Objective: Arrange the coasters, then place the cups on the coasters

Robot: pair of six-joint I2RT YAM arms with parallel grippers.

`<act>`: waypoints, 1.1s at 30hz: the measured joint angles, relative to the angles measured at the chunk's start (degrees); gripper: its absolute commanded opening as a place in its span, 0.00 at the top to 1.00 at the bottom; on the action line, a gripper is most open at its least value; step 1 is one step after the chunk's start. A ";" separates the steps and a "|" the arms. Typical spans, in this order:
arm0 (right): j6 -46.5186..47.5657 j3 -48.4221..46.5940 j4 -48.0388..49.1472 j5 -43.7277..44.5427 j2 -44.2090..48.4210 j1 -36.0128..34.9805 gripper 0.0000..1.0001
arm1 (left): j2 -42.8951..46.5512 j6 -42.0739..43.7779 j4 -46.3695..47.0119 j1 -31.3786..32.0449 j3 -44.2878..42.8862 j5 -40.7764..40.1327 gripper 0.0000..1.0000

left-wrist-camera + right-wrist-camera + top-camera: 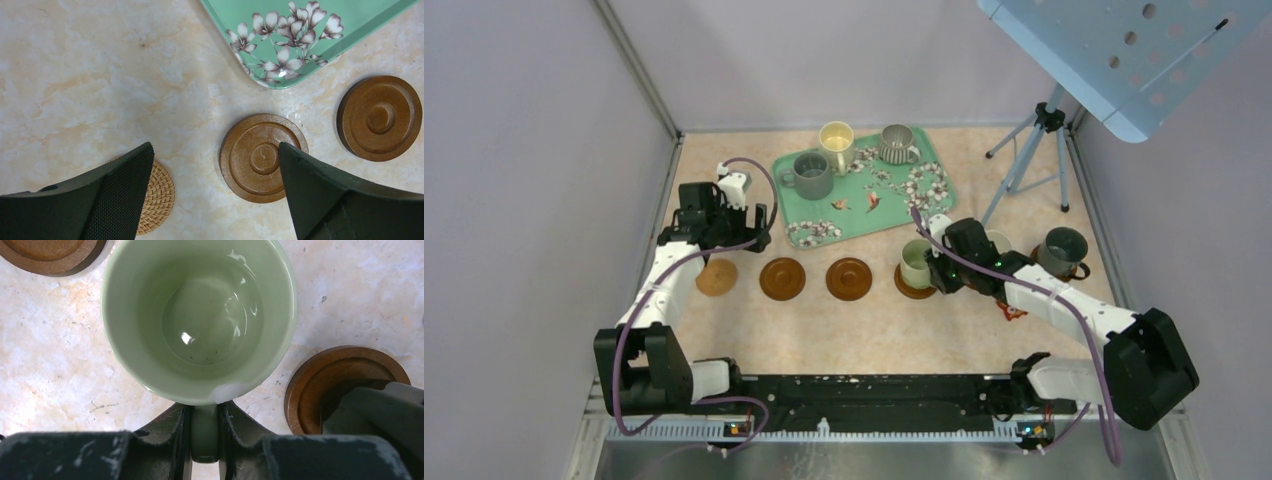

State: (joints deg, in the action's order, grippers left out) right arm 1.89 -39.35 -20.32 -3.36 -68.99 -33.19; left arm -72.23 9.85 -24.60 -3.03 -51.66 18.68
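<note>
Right wrist view: looking straight down into the pale green mug (200, 315), handle clamped between the narrowed fingers of the right hand (204, 427). From the top, on or just over a brown coaster (914, 289), fourth in the row on the desk (864, 330). Reaching in from the right, forearm low and slanted. Hovering spread wide, left hand (215, 150), above woven tan coaster (157, 200) and ringed brown coaster (250, 160).

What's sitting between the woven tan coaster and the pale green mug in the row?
The left brown coaster and right brown coaster, both cupless, lie between the tan coaster and pale green mug, seen in the top view.
</note>
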 measured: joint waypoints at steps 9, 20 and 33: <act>-0.13 -0.04 -1.38 -2.12 0.04 0.00 0.60 | -0.02 -0.31 -0.02 0.00 0.00 0.68 0.01; 0.44 -6.03 -7.78 -3.26 -0.02 0.00 0.34 | -0.02 -0.33 -0.02 0.00 0.00 1.09 0.01; 6.99 -32.30 -16.63 -2.73 -9.90 1.62 0.22 | -0.02 -0.31 -0.02 0.00 0.00 2.97 0.01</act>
State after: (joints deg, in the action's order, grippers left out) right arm 8.88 -71.66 -36.95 -6.09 -78.89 -31.57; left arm -72.25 9.54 -24.62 -3.03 -51.66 21.65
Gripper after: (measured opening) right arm 0.777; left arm 0.987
